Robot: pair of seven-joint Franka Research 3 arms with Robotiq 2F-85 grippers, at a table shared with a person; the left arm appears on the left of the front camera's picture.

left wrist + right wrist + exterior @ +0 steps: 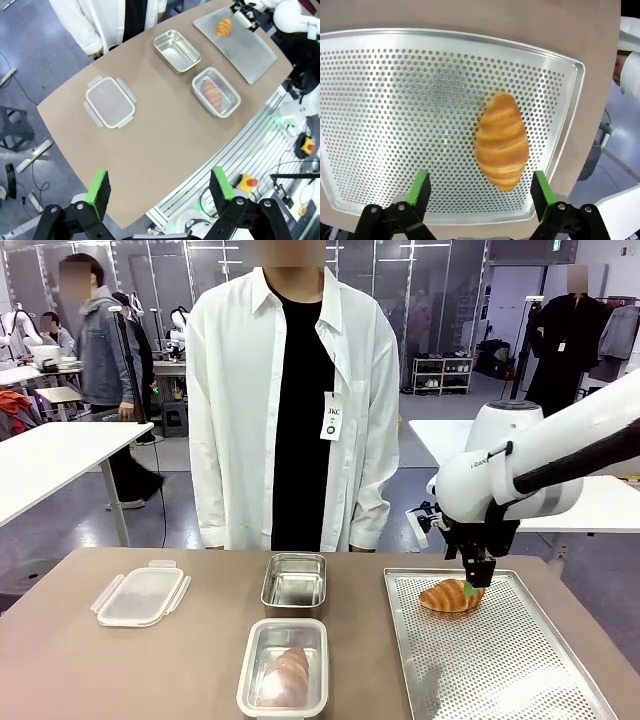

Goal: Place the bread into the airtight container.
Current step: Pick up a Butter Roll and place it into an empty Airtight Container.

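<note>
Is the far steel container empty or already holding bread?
Empty: the far steel container shows a bare shiny bottom in the front and left wrist views, with nothing inside.

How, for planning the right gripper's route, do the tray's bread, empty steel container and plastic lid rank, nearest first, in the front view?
1. Bread on the tray, at the right gripper.
2. Empty steel container, table centre.
3. Plastic lid, far left.

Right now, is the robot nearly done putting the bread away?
About halfway. Done: the first bread lies in the near container. In hand: the right tool is open above the second bread, which lies on the tray, not gripped yet. Left: lift it into a container; the far container is empty, and the lid lies off to the side.
</note>
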